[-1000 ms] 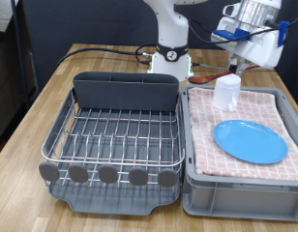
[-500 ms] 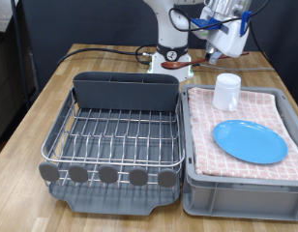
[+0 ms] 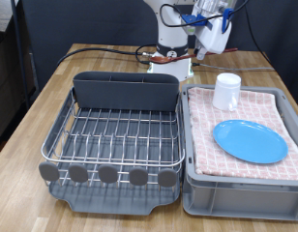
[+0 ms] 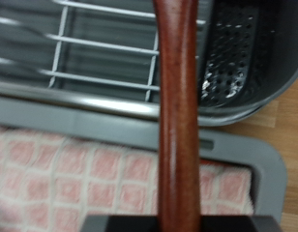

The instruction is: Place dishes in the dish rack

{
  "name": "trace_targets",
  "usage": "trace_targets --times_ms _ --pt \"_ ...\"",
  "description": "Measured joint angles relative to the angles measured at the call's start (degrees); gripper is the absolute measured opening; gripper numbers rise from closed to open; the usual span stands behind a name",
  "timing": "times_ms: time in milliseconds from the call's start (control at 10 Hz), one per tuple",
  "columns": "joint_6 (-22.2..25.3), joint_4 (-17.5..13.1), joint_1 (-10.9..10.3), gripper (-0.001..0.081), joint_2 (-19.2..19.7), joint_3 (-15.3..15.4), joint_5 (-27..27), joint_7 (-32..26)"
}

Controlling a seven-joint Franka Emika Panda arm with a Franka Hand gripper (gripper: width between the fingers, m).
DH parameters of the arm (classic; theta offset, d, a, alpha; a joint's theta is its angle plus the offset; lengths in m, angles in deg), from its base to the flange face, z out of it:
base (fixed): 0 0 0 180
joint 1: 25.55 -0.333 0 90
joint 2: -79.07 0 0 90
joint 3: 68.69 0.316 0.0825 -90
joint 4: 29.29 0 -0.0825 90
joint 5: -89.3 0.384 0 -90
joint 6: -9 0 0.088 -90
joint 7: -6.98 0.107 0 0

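The big dish rack [image 3: 115,135] sits in the left and middle of the exterior view, with its silver wires bare and its dark caddy [image 3: 125,92] along the back. To its right is the grey crate [image 3: 241,179] with the pink checked cloth. The blue plate [image 3: 250,141] lies flat on that cloth, and the white mug [image 3: 226,92] stands behind it, nearer the top of the frame. So neither of these is in the rack yet.

The gripper [image 3: 193,53] hangs high near the top middle of the frame, above the back left corner of the crate. It is closed on the wooden spoon [image 4: 178,116], which fills the middle of the wrist view as a long reddish-brown stick. Beyond it you can see the rack wires, the caddy with its little holes, and the crate's rim.

To do this step well, I think the spoon should be turned straight up and down and go gently into the caddy, not bump its wall.

A moment ago the gripper was farther to the right, up above the mug. Now it has moved left, towards the caddy. The plate and mug have not moved.
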Motion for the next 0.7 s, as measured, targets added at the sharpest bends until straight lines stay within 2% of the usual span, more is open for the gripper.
trace_targets --times_ms 400,500,700 --pt "0.0 3.3 4.5 0.0091 -2.5 -3.8 -0.1 -0.7" --pt "-0.2 3.9 4.8 0.0091 -3.5 -5.6 0.1 -1.5" --pt "-0.9 4.8 3.2 0.0091 -4.4 -12.2 5.6 -8.1"
